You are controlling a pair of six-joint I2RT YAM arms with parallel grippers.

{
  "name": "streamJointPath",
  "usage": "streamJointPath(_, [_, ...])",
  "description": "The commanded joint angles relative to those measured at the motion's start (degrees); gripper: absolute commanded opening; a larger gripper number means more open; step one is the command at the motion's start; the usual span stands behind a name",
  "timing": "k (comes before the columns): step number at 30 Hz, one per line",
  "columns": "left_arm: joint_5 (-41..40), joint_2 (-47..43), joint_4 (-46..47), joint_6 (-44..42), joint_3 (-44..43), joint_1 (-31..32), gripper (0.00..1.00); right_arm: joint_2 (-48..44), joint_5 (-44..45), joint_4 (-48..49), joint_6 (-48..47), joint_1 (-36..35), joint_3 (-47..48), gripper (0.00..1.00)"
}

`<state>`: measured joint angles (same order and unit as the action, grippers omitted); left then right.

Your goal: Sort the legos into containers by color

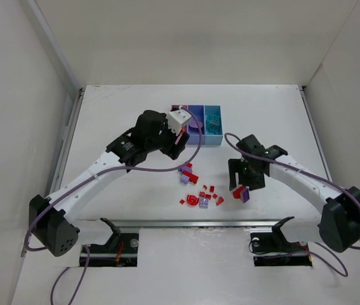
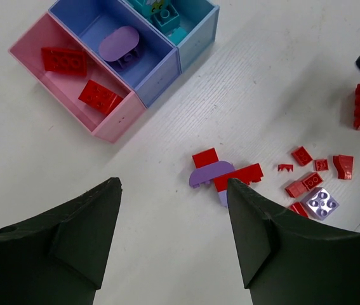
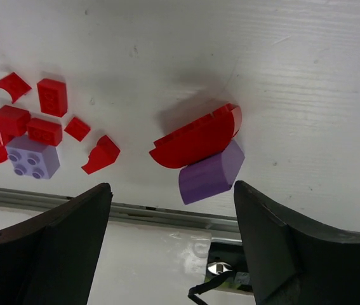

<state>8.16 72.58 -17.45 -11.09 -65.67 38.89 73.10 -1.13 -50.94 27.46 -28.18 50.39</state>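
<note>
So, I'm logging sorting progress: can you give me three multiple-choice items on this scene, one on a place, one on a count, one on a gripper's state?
1. Which bin holds the lilac oval piece? A pink; B purple-blue; C light blue.
2. How many red bricks lie in the pink bin? A four; B none; C two.
3. How is the right gripper? A open, holding nothing; B shut on a teal heart; C shut on a red brick.

Answers:
1 B: the oval lies on the floor of the purple-blue bin.
2 C: two red bricks show there in the left wrist view.
3 A: its fingers stand wide apart above a curved red piece and a lilac block.
</note>
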Motion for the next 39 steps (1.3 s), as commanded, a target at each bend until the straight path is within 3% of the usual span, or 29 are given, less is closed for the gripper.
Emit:
streamJointPath(1, [0.89, -2.62, 2.25, 0.46, 0.98, 0.22, 0.64, 2.57, 0.68, -0.65, 1.01, -2.13, -0.47, 0.83])
streamJointPath(6, [0.89, -3.76, 2.25, -0.07, 2.12, 0.22, 0.64, 5.30, 3.59, -0.65, 2.42, -4.07, 0.05, 0.87])
streamJointPath(8, [0.89, -4.28, 2.25, -0.07, 2.65, 0.22, 0.64, 5.82, 4.20, -0.65, 2.42, -4.59, 0.06, 0.83])
streamJointPath(9, [0.89, -4.28, 2.77, -0.07, 2.65, 0.22, 0.64, 5.83, 4.20, -0.05, 2.42, -4.60, 0.06, 0.75])
streamJointPath(14, [0.89, -4.28, 2.78, -0.60, 3.17, 0.22, 0.64, 7.05, 4.20, -0.04, 2.95, -6.44, 0.06, 0.58])
streamJointPath(29, [0.89, -4.81, 2.78, -1.65, 3.18, 0.22, 0.64, 14.00, 8.68, -0.13, 0.66, -8.64, 5.24, 0.61])
streamJointPath(33, [0.89, -4.81, 2.78, -1.65, 3.18, 0.22, 0.64, 15.14, 9.21, 1.01, -0.48, -8.64, 5.77, 0.32])
streamJointPath(34, [0.89, -4.81, 2.78, -1.65, 3.18, 0.22, 0.64, 15.14, 9.21, 1.80, -1.00, -8.64, 5.77, 0.18])
streamJointPath(36, [0.89, -4.81, 2.78, -1.65, 3.18, 0.22, 0.64, 15.14, 9.21, 2.33, -1.54, -8.64, 5.77, 0.04])
streamJointPath(39, [1.41, -4.81, 2.25, -2.26, 3.71, 0.22, 0.65, 13.39, 9.21, 2.33, -3.28, -8.64, 5.77, 0.00])
